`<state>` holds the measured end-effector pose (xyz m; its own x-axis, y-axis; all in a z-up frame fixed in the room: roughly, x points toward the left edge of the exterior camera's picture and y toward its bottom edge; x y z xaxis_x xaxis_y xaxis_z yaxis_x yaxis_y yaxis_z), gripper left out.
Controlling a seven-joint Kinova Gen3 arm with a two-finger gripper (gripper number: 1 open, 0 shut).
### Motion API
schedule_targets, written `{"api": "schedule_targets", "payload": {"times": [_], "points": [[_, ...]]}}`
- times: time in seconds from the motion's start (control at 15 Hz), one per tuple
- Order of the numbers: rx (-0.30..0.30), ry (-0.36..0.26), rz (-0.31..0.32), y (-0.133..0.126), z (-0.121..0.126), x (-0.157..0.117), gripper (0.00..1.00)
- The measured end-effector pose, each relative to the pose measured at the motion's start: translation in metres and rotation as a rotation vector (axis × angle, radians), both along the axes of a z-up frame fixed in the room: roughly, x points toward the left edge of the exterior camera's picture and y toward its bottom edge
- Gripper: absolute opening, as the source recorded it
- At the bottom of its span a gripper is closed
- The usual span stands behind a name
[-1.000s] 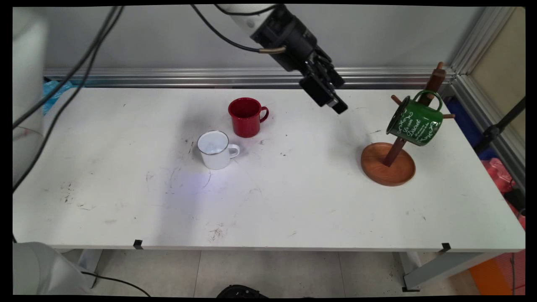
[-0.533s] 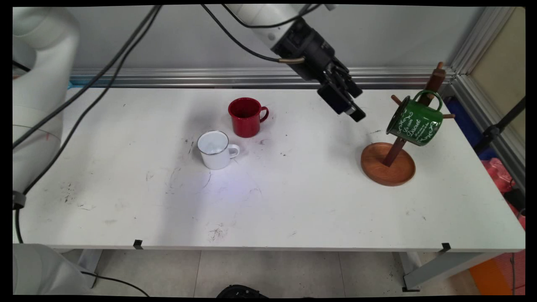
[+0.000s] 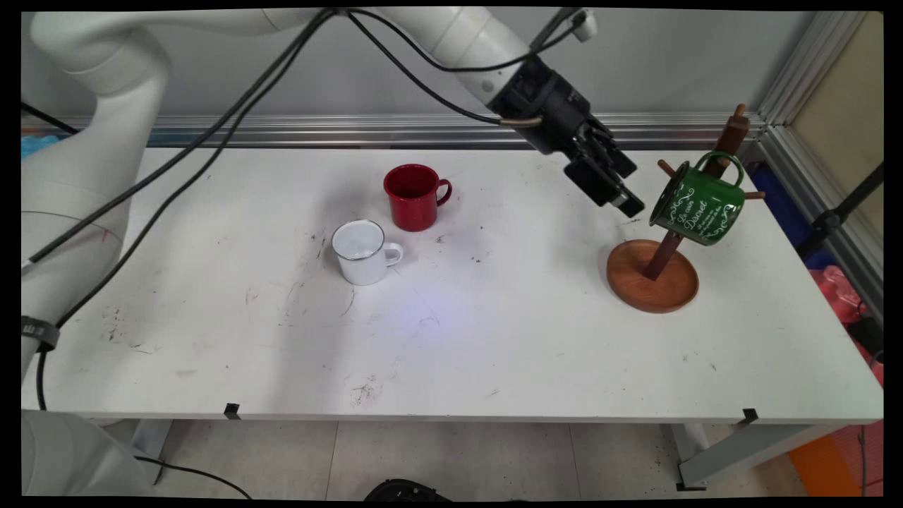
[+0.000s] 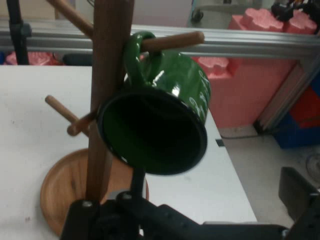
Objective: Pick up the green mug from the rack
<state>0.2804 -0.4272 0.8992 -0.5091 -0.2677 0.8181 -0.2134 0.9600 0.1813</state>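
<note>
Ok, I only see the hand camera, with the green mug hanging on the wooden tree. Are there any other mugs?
Observer: Yes. A red mug stands upright on the table, well to the left of the tree in the main view.
Operator: Just that one?
Observer: There's a white mug too, upright, just in front of the red one and not touching it.
Operator: Is my gripper touching the green mug?
Observer: It doesn't look so. The gripper hangs in the air just left of the green mug, close to its rim.
</note>
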Motion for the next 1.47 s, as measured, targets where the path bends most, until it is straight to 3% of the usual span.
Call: {"api": "schedule_targets", "payload": {"times": [0.67,1.4,1.47], "points": [[0.024,0.094,0.061,-0.013,-0.027,-0.023,1.00],[0.064,0.134,0.082,-0.013,-0.041,-0.032,1.00],[0.066,0.137,0.084,-0.013,-0.042,-0.033,0.00]]}}
